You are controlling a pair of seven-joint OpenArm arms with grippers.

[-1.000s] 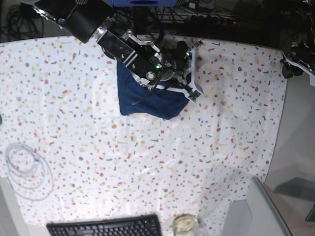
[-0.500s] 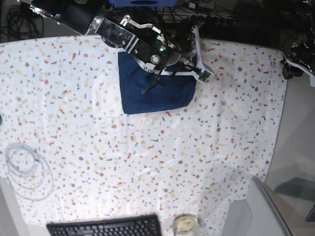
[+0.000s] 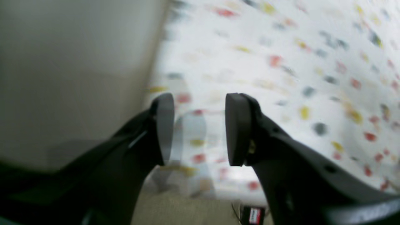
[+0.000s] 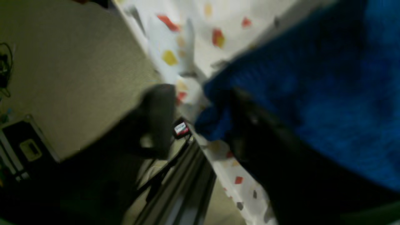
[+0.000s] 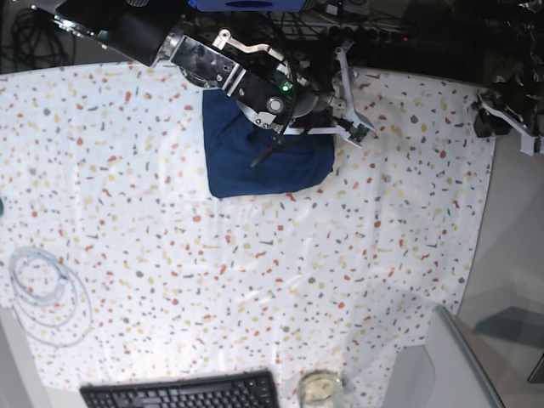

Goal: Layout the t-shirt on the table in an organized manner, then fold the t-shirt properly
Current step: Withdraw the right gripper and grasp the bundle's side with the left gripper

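The navy t-shirt (image 5: 263, 161) lies folded into a compact, roughly square shape at the far middle of the table (image 5: 170, 255). My right gripper (image 5: 344, 106) hangs over its far right corner. In the right wrist view, that gripper (image 4: 198, 93) is open, its blurred fingers (image 4: 156, 122) spread apart. A corner of the t-shirt (image 4: 312, 78) lies loose between them, near the table (image 4: 225, 18) edge. My left gripper (image 5: 497, 115) waits off the table's right edge. In the left wrist view, it (image 3: 200, 103) stands open and holds nothing above the table (image 3: 281, 47).
A black keyboard (image 5: 183, 393) and a glass jar (image 5: 320, 387) sit at the near edge. A coil of clear cable (image 5: 42, 293) lies at the near left. A grey panel (image 5: 446, 361) rises at the near right. Dark cables run behind the far edge.
The right gripper carried the shirt's raised fold toward the far right, laid it flat and opened, letting go of the cloth. The left arm shifted only slightly.
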